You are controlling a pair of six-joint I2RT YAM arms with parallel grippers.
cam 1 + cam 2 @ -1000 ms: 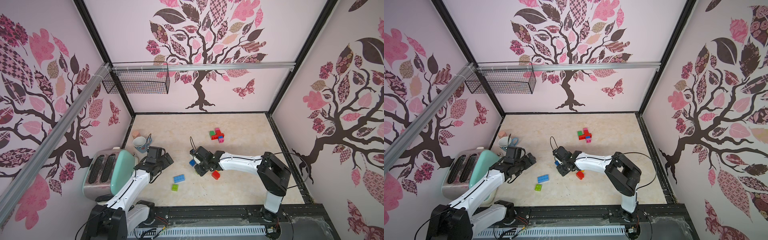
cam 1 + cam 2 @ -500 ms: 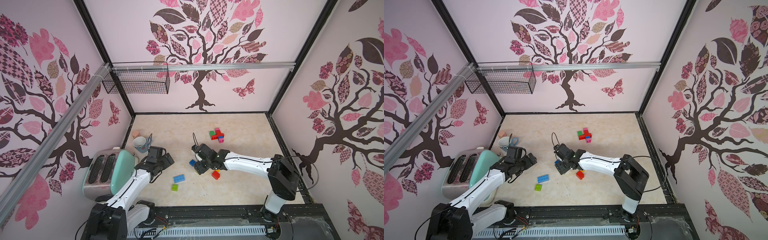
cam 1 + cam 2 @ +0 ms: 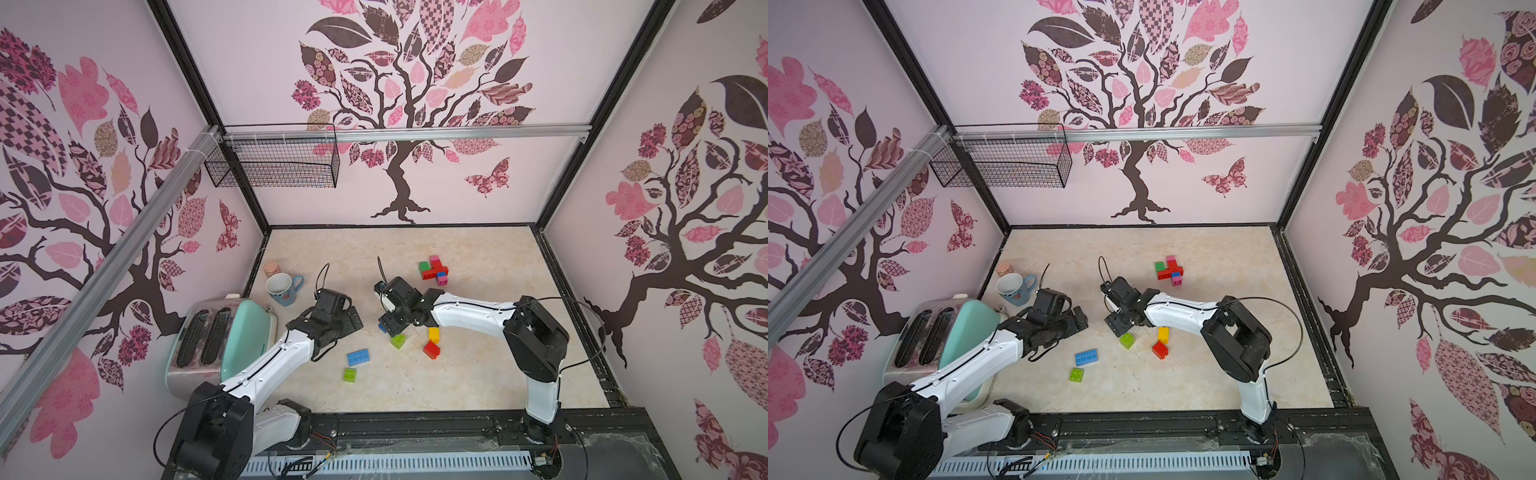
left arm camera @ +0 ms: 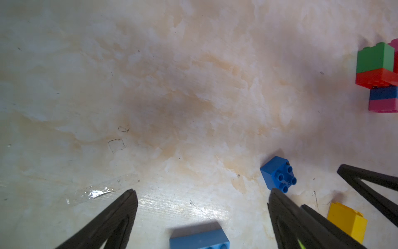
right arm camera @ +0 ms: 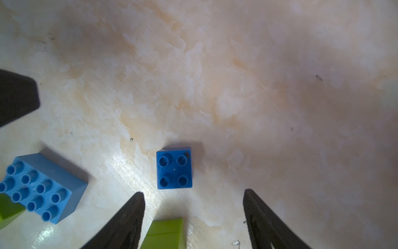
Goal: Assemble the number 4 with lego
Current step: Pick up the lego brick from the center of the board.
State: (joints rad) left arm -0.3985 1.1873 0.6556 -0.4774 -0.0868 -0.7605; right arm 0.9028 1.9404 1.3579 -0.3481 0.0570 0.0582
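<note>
Loose lego lies mid-table: a light blue long brick [image 3: 358, 356], two lime bricks [image 3: 398, 341] [image 3: 350, 375], a yellow brick [image 3: 434, 333] and a red brick [image 3: 431, 349]. A joined cluster of green, red, pink and blue bricks [image 3: 432, 268] sits farther back. My right gripper [image 5: 193, 193] is open above the table. A small blue square brick [image 5: 174, 168] lies just beyond its fingertips, and a lime brick [image 5: 165, 232] lies between its fingers without being gripped. My left gripper [image 4: 202, 191] is open and empty, with the light blue brick [image 4: 199, 239] under it.
A toaster [image 3: 216, 336] and a mug [image 3: 282, 289] stand at the left, behind my left arm. A wire basket [image 3: 274, 162] hangs on the back wall. The two grippers [image 3: 1077, 322] [image 3: 1119, 326] hover close together.
My right gripper's jaws have spread wider and the arm has shifted slightly toward the back, uncovering a lime and a yellow brick. The left arm has shifted slightly to the right.
</note>
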